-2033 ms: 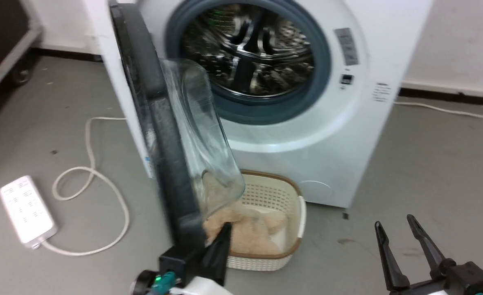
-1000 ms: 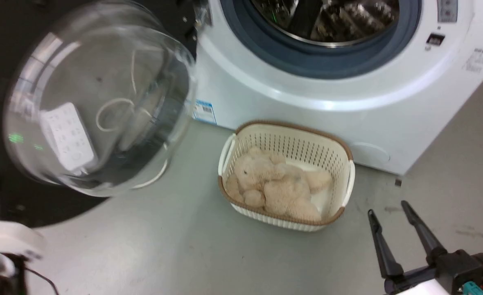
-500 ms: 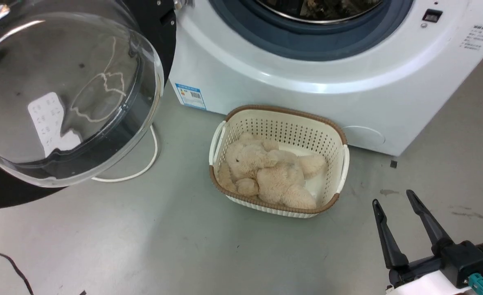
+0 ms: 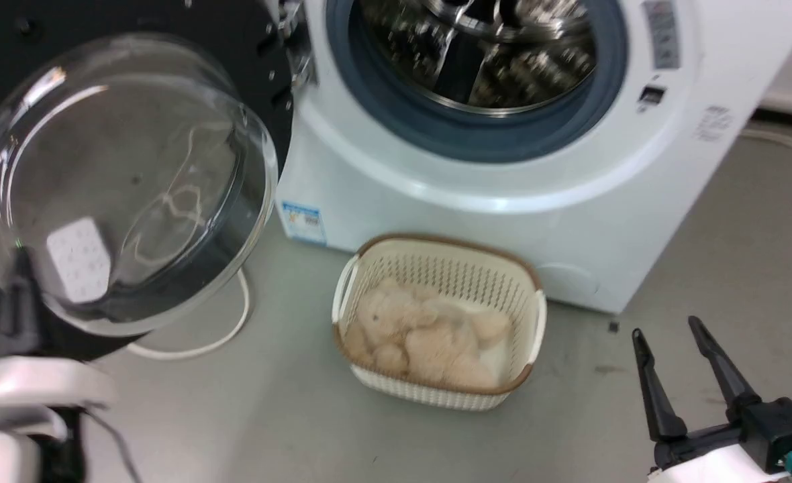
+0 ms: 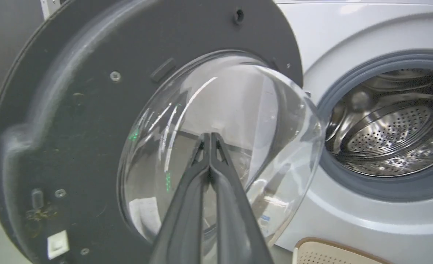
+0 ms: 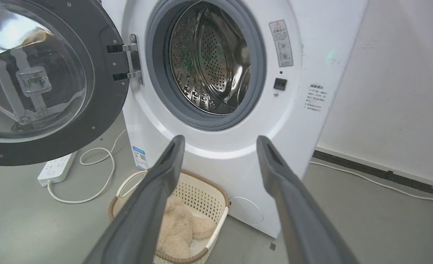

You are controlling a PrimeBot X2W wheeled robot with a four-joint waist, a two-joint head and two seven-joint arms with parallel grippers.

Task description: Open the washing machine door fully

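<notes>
The white washing machine (image 4: pixel 476 194) has its steel drum (image 4: pixel 476 54) exposed. The washing machine door (image 4: pixel 134 33), black with a bulging glass bowl (image 4: pixel 121 181), stands swung wide to the left on its metal hinge (image 6: pixel 132 58). My left gripper (image 4: pixel 21 258) is shut and empty at the lower left, in front of the door's lower edge. In the left wrist view its fingertips (image 5: pixel 210 136) point at the glass of the door (image 5: pixel 73 121); contact cannot be told. My right gripper (image 4: pixel 666 329) hangs open and empty at the lower right, well clear of the machine (image 6: pixel 220 141).
A cream perforated basket (image 4: pixel 439 243) holding a beige plush toy (image 4: pixel 423 335) sits on the floor against the machine's front. A white power strip (image 6: pixel 57 168) and its looped cable (image 4: pixel 194 345) lie under the door. A wall (image 6: pixel 403 73) stands to the right.
The door has swung from edge-on to wide open on the left. The head camera has shifted, and my left gripper has come back into view at the lower left. The right gripper stays open.
</notes>
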